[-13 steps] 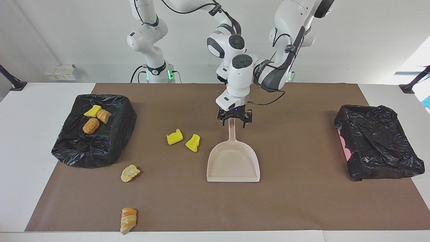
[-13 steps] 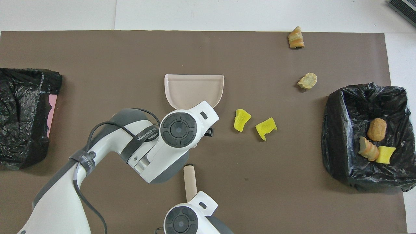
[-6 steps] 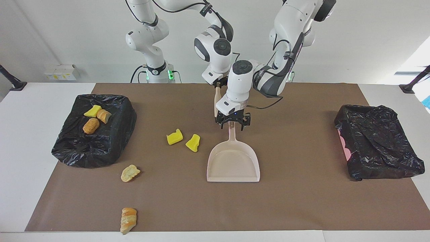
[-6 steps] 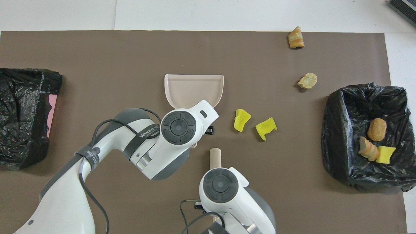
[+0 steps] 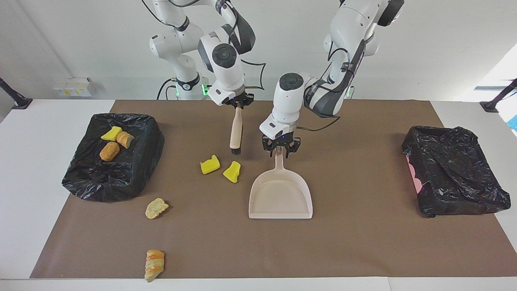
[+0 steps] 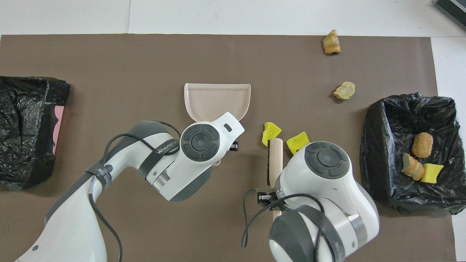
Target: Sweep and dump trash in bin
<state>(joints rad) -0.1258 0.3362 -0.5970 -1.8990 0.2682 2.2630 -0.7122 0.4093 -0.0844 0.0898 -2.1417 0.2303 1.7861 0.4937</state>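
Two yellow trash bits (image 5: 210, 165) (image 5: 232, 171) lie on the brown mat beside the beige dustpan (image 5: 280, 196), toward the right arm's end. A tan lump (image 5: 156, 208) and a bread-like lump (image 5: 154, 264) lie farther from the robots. The black-lined bin (image 5: 117, 178) holds three more pieces. My right gripper (image 5: 239, 104) is shut on the hand brush (image 5: 236, 129), which hangs bristles down over the mat close to the yellow bits (image 6: 271, 131). My left gripper (image 5: 281, 150) sits around the end of the dustpan's handle.
A second black-lined bin (image 5: 452, 173) stands at the left arm's end of the table. The brown mat (image 5: 363, 242) covers most of the white table. The bread-like lump (image 6: 331, 42) lies at the mat's edge.
The right arm has swung the brush out from the left arm's wrist toward the right arm's end, to hang by the yellow bits. The left gripper has sunk slightly onto the dustpan's handle.
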